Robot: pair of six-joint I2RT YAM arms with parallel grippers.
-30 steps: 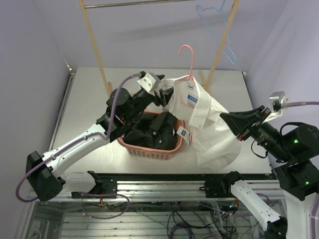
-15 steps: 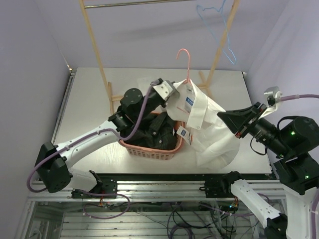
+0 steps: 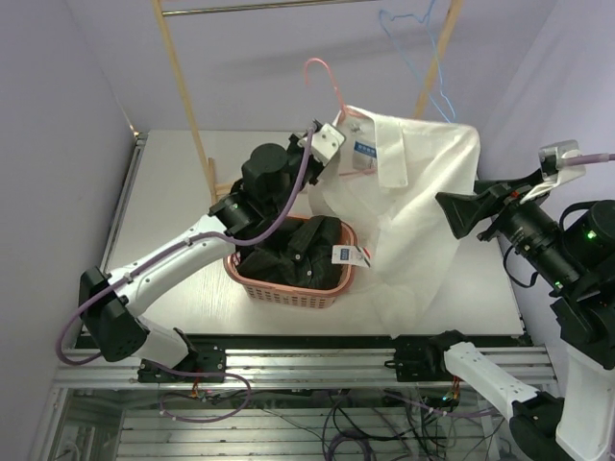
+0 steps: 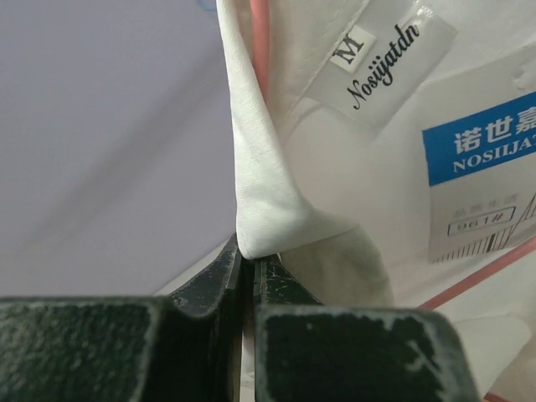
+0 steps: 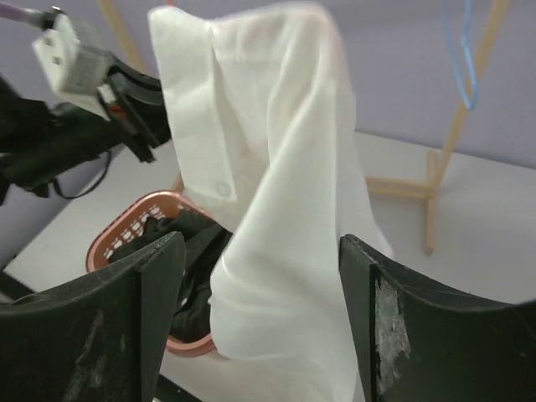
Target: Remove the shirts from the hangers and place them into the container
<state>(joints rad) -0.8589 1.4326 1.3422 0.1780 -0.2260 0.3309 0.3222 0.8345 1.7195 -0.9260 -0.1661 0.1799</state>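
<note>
The left fingers (image 4: 237, 270) are pressing together on a fold of the white shirt (image 3: 423, 211) beside its collar, pinching the cloth at their tips. The shirt is hanging in the air above the worktop (image 3: 173, 192), draped over the pink hanger (image 3: 322, 72), whose hook is pointing up well below the rail of the wooden rack (image 3: 183, 86). The collar is lying open, showing a size label and a blue-and-white card. The shirt's body is falling down to the right of the basket (image 3: 288, 288), its lower edge reaching toward the worktop's near edge.

The right fingers (image 3: 459, 213) are standing spread apart and are gripping nothing. They are pointing at the shirt's right side from close by, and in the wrist view the cloth is hanging in front of the gap between them; whether they are touching it cannot be told.

The dark shirt (image 3: 288, 254) is lying bunched inside the basket, its white tag (image 3: 348, 254) showing near the right rim. The blue hanger (image 3: 423, 38) is hanging bare on the rack at the back right.
</note>
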